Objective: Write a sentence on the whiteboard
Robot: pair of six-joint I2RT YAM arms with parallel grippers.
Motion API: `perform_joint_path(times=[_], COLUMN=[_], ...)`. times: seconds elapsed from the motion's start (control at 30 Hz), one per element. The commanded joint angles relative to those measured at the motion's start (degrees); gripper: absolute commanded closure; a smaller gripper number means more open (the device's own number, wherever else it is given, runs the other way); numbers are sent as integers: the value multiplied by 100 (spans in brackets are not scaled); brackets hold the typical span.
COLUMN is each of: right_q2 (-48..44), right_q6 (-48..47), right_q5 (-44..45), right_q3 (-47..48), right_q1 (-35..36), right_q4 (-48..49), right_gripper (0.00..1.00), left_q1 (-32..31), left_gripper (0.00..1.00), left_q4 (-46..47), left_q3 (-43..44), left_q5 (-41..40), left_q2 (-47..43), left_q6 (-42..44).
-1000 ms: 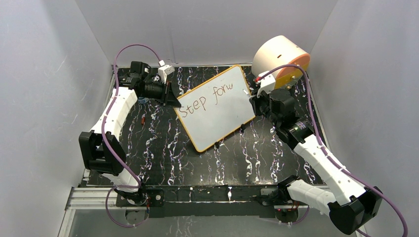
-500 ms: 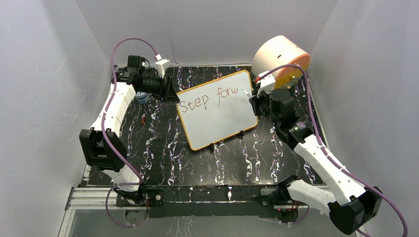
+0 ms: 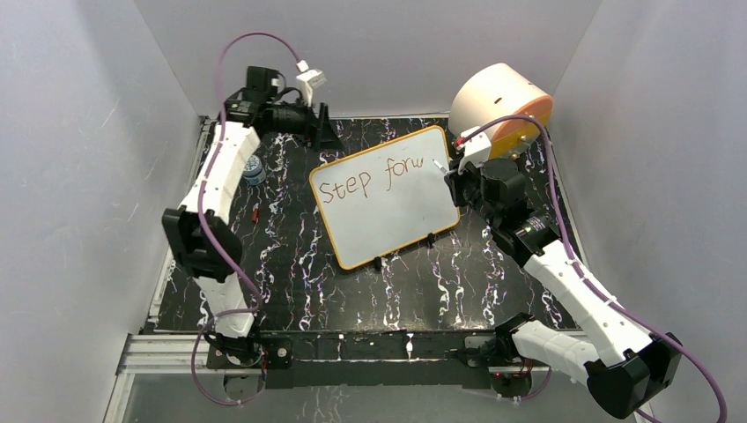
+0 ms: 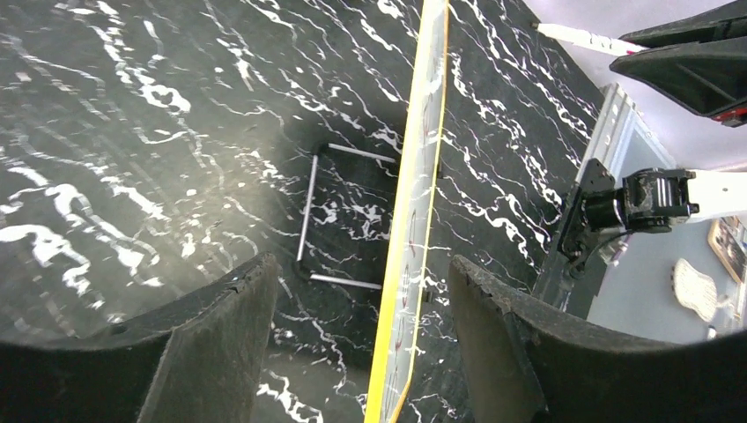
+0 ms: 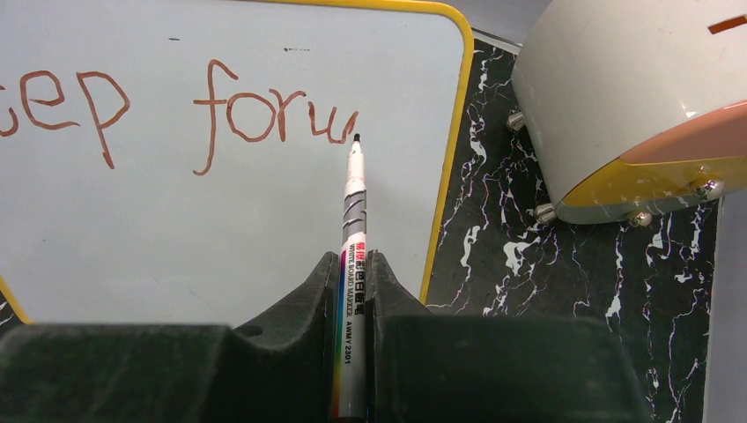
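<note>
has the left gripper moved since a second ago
Yes. In the top view the left gripper has left the whiteboard at its left edge and gone up toward the back wall, nearer the far edge of the table, jaws open.

The left arm (image 3: 216,181) and right arm (image 3: 577,295) share one build: smooth white moulded shells on the long links, chunky black housings at the joints, and black bases. A thin purple cable runs along each, the left cable (image 3: 261,34) and the right cable (image 3: 502,117), and each ends at a small white camera block (image 3: 309,79) on the wrist. The left hand (image 3: 329,134) and right hand (image 3: 451,176) are matte black, with broad wedge-shaped fingers (image 4: 211,352) of a rough, grainy finish.
</note>
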Motion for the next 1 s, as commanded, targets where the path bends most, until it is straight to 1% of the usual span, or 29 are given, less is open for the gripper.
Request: perform_joint_path(times=[0.0, 0.17, 0.3, 0.4, 0.47, 0.53, 0.57, 0.77, 0.87, 0.97], right_q2=[-189, -177, -211, -193, -194, -208, -204, -191, -98, 37], right_q6=[9, 9, 8, 8, 2, -7, -9, -45, -62, -59], right_q5=[81, 111, 155, 167, 180, 183, 159, -31, -229, -378], right_q3=[-17, -9, -37, -8, -5, -37, -51, -33, 17, 83], right_q1=[-10, -16, -12, -9, -8, -9, -11, -15, -16, -17], right_q4=[187, 126, 145, 108, 95, 91, 84, 74, 71, 50], right_gripper=[100, 100, 100, 100, 100, 100, 100, 100, 100, 100], left_q1=[-434, -689, -887, -934, -940, -935, -934, -929, -905, -809], left_gripper=[32, 33, 37, 47, 57, 71, 76, 100, 100, 100], left_q4=[-93, -102, -95, -150, -226, -402, -520, -1366, -1646, -1755], left_q3=[429, 871, 1050, 1095, 1100, 1119, 1146, 1336, 1260, 1082], left_q5=[113, 244, 284, 359, 385, 359, 313, 30, -203, -222], left_q2=[469, 900, 1125, 1292, 1319, 1309, 1296, 1154, 1014, 844], left_q6=[-61, -145, -153, -162, -94, 30, 127, 793, 1083, 1227])
